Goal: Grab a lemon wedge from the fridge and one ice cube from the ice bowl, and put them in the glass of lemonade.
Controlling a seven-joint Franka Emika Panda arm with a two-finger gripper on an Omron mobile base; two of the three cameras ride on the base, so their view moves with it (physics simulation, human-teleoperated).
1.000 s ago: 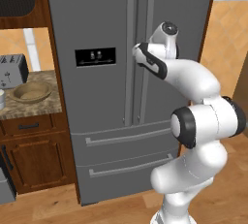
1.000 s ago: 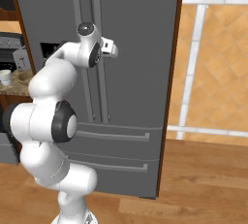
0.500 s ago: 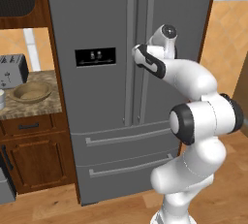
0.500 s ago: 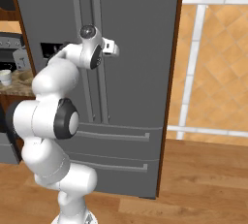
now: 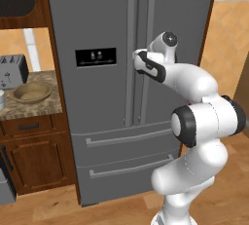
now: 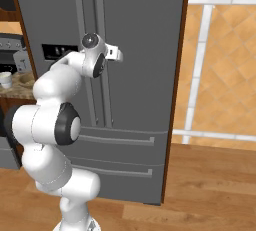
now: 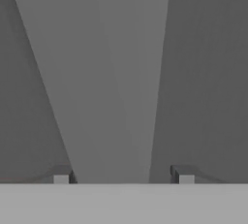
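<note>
The fridge (image 5: 102,73) stands shut, both French doors closed and both lower drawers pushed in, so the lemon wedge named in the task is presumably inside, hidden behind the steel. The white arm is folded up in front of it with its hand raised to the level of the long vertical handles (image 5: 130,53), which run side by side down the middle seam. That height and reach suggest the step in hand is getting a door open before anything can be fetched.

In the hand view the gripper (image 7: 123,177) faces a pale grey bar, apparently one handle (image 7: 116,82), which rises between the two dark finger tips; the tips stand apart on either side of it, not yet clamped. Whether the pads touch the bar cannot be told.

On the stone counter (image 5: 48,104) to the fridge's left sits the ice bowl (image 5: 31,91), wide and tan, just in front of a toaster (image 5: 13,70). The glass of lemonade (image 6: 5,79) waits at the counter's near end, a small whitish tumbler well apart from the arm.
</note>
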